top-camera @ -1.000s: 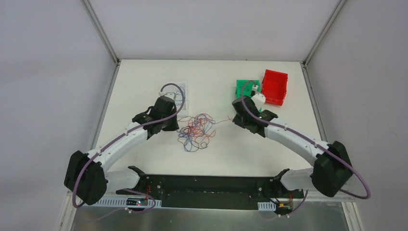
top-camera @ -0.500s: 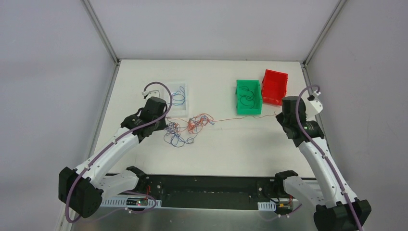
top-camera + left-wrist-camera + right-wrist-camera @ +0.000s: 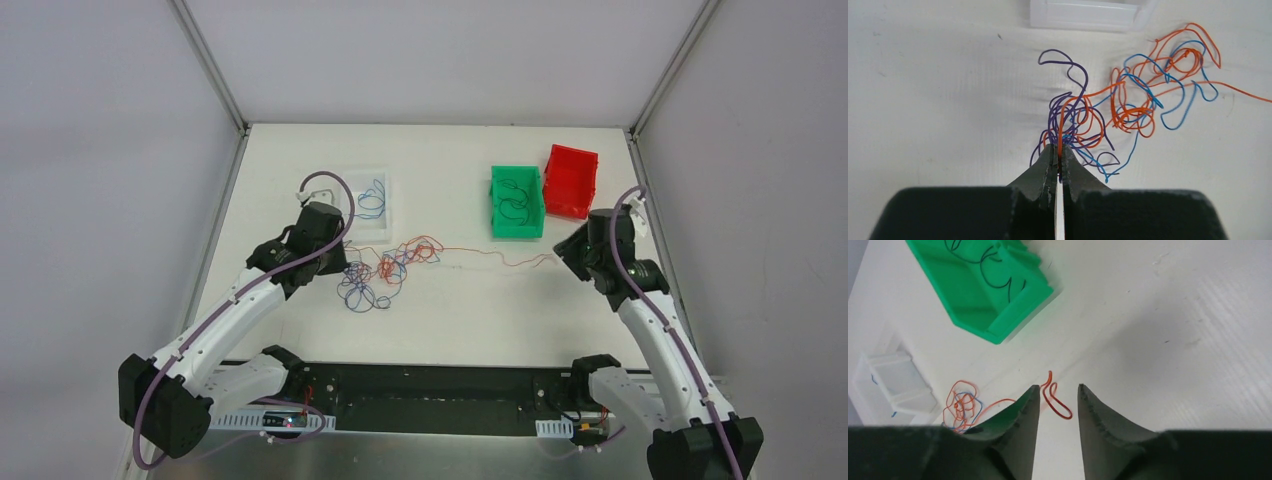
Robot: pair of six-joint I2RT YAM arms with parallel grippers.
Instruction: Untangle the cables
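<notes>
— Fingers (image 3: pixel 1045 170) of the left gripper (image 3: pixel 1058 150): how do they stand?
— Pressed together, pinching purple and orange strands of the cables (image 3: pixel 1088 112) at the knot's six o'clock edge.
— And the right gripper (image 3: pixel 1055 390)?
— Its jaws are parted; a curled red strand (image 3: pixel 1055 401) end is in the air between them, touching neither.
— Where is the tangle overall?
— From above, at nine o'clock of the table centre, that red strand running toward three o'clock. A green bin (image 3: pixel 518 231) with a black wire (image 3: pixel 514 201) and a red bin (image 3: pixel 570 207) sit at one o'clock; a clear tray (image 3: pixel 387 225) holding a blue wire (image 3: pixel 372 200) at eleven.
</notes>
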